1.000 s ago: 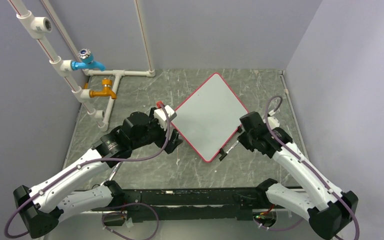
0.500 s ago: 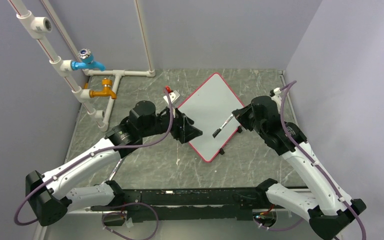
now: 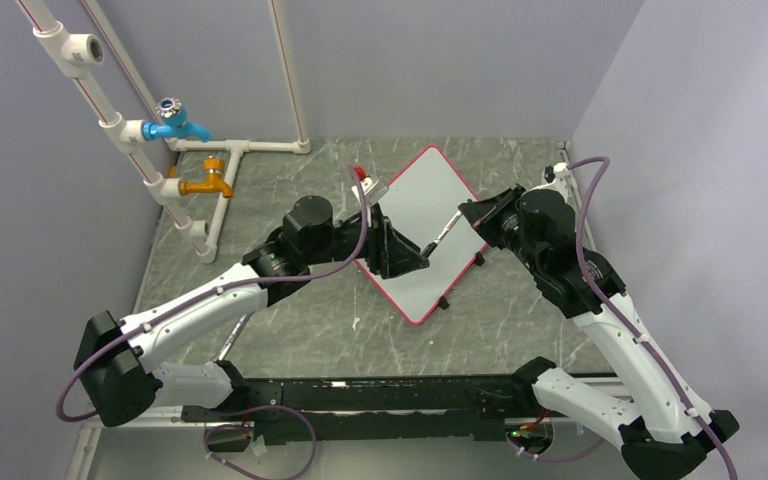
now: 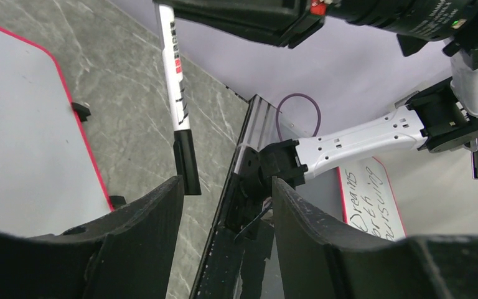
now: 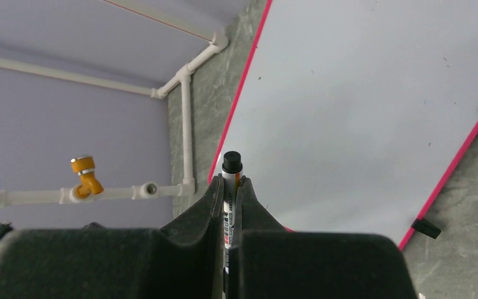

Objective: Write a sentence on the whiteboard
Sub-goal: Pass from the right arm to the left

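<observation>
Your whiteboard (image 3: 438, 280) lies flat. Over it, your right gripper (image 5: 231, 187) clamps the marker (image 4: 175, 87). Your left gripper (image 4: 224, 190), spread wide, crowds the capped end. The orange tap (image 3: 208, 184) stands well left of the whiteboard.

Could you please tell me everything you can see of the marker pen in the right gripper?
The slim white marker pen has red and black print on its plastic-looking barrel and a black cap on. The right gripper clamps the barrel, holding it tilted in the air near the red-rimmed white whiteboard. Its capped end reaches the open left gripper, beside one finger; contact cannot be told.
</observation>
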Available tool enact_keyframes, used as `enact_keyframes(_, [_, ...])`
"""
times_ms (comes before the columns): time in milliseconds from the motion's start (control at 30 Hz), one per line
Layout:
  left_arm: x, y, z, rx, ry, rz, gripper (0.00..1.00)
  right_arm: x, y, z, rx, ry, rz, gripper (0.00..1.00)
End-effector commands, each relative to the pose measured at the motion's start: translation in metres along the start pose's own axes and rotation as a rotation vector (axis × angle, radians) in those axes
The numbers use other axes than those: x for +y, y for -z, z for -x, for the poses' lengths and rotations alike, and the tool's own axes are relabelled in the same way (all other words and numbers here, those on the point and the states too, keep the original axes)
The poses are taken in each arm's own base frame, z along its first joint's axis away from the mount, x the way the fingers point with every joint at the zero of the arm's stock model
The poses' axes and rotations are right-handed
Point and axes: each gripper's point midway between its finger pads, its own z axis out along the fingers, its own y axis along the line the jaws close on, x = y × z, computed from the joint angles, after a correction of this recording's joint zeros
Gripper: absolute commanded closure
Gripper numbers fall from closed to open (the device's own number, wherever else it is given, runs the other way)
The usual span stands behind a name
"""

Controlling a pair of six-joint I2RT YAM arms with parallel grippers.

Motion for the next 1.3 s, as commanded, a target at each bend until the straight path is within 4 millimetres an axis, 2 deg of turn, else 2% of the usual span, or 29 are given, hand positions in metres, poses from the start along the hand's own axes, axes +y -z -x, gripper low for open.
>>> enact_keyframes(0, [-0.025,-0.009,0.021,-0.048,-0.013,-0.09,0.41,0.035,0.018,0.021,-0.052,0.002,0.131,1.0])
enact_keyframes(367, [-0.019,-0.014,0.018,-0.038,-0.019,-0.071,0.4,0.044,0.024,0.021,-0.049,0.005,0.19,1.0])
enact_keyframes(700, [-0.024,-0.022,0.019,-0.048,0.007,-0.128,0.55,0.05,0.025,0.018,-0.034,-0.004,0.226,1.0])
enact_keyframes(800, [-0.024,-0.023,0.019,-0.053,0.011,-0.127,0.66,0.049,0.025,0.016,-0.028,-0.005,0.23,1.0])
enact_keyframes(833, [-0.023,-0.023,0.02,-0.055,0.009,-0.123,0.74,0.049,0.025,0.016,-0.029,-0.005,0.23,1.0])
enact_keyframes(900, [-0.02,-0.023,0.021,-0.058,0.012,-0.104,0.98,0.048,0.026,0.015,-0.03,-0.003,0.232,1.0])
enact_keyframes(1000, [-0.019,-0.022,0.021,-0.055,0.003,-0.092,1.0,0.05,0.029,0.013,-0.024,0.023,0.261,1.0])
enact_keyframes(1067, [-0.022,-0.02,0.022,-0.037,-0.022,-0.099,1.0,0.057,0.032,0.005,0.013,0.085,0.318,1.0])
enact_keyframes(1200, [-0.023,-0.012,0.017,0.044,-0.095,-0.082,1.0,0.062,0.036,-0.005,0.065,0.179,0.368,0.66])
enact_keyframes(1267, [-0.022,-0.005,0.017,0.086,-0.13,-0.08,1.0,0.066,0.04,-0.008,0.079,0.21,0.401,0.61])
